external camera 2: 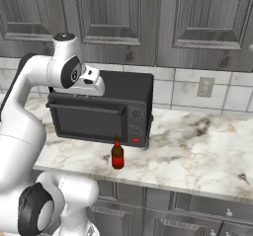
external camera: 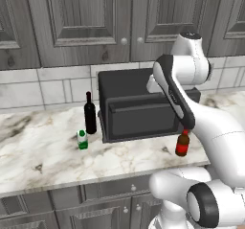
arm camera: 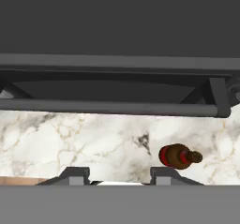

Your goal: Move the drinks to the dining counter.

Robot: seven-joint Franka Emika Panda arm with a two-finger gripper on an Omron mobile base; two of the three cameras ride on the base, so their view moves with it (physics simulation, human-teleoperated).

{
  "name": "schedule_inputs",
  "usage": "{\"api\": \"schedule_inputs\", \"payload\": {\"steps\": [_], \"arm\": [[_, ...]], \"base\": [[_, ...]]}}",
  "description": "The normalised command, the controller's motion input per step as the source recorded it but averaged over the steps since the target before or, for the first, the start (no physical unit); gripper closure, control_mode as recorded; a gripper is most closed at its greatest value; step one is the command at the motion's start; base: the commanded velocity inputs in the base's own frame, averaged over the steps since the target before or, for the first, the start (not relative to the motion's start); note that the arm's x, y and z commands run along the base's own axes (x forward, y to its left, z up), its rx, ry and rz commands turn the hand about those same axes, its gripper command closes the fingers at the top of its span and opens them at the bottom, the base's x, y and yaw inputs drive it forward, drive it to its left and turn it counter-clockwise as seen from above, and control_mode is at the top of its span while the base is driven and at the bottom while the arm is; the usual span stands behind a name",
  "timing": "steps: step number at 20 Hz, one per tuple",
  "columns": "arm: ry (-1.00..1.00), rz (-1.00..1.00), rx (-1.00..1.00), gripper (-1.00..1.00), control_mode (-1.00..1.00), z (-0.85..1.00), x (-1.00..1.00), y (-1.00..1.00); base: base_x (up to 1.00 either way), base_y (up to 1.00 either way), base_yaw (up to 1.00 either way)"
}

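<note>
Step in hand: reaching for the beer bottle (external camera 2: 117, 154); I judge that the task is near its start, since all three drinks stand on the marble counter (external camera: 43, 156) under the grey cabinets.
Gripper: the gripper (arm camera: 119, 174) hangs above the counter in front of the black oven (external camera 2: 101, 111) and looks down at a slant toward the oven. The two fingers (arm camera: 75, 175) stand spread with bare marble between them; they hold nothing.
Beer bottle: upright near the front edge of the counter, just before the right front corner of the oven. In the hand view it lies beside the right finger, outside the gap.
Wine bottle: the wine bottle (external camera: 90, 114) stands upright just beside the left side of the oven, toward the back of the counter.
Carton: the carton (external camera: 83, 140) stands in front of the wine bottle, nearer to the front edge and close to it.
How to do it well: first shift the hand sideways until the bottle neck is centred between the fingers, then go down and close on the body or the neck.
Risk: the bottle is narrow and near the front edge; a finger that pushes it from the side could tip it over the edge. The oven handle is close beside the hand, so the descent should stay clear of it.
</note>
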Motion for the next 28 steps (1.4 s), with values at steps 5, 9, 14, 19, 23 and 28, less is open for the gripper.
{"api": "schedule_inputs", "payload": {"steps": [5,9,14,19,23,28], "arm": [[0.00,0.00,0.00,-1.00,-1.00,-0.03,-0.12,-0.02],[0.01,0.00,0.00,-1.00,-1.00,-0.15,-0.29,-0.10],[0.00,0.00,0.00,-1.00,-1.00,-0.19,-0.31,-0.17],[0.00,0.00,0.00,-1.00,-1.00,-0.19,-0.32,-0.23],[-0.03,0.00,0.00,-1.00,-1.00,-0.16,-0.25,-0.39],[-0.07,0.00,0.00,-1.00,-1.00,-0.16,-0.19,-0.37]], "base": [[0.00,0.00,0.00],[0.00,0.00,0.00],[0.00,0.00,0.00],[0.00,0.00,0.00],[0.00,0.00,0.00],[0.00,0.00,0.00]]}}
